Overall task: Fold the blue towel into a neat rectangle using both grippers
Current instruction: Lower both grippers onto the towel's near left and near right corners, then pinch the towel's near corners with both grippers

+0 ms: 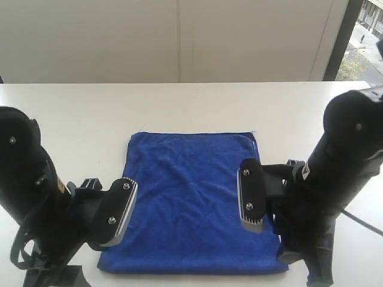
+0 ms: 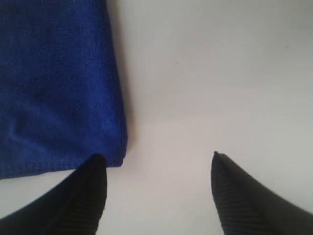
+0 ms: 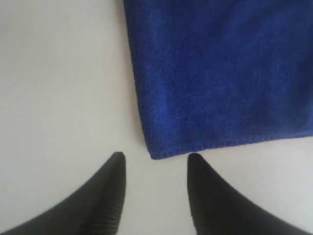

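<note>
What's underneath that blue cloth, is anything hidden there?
The blue towel lies flat on the white table, which shows around its edges. The tabletop beneath it is covered, so I cannot see there; no bump hints at anything hidden.

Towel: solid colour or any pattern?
Solid royal blue, no pattern. The blue towel shows best in the exterior view.

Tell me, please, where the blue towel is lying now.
In the exterior view the blue towel lies flat on the white table, centred near its near edge, between the left end effector and the right end effector.
</note>
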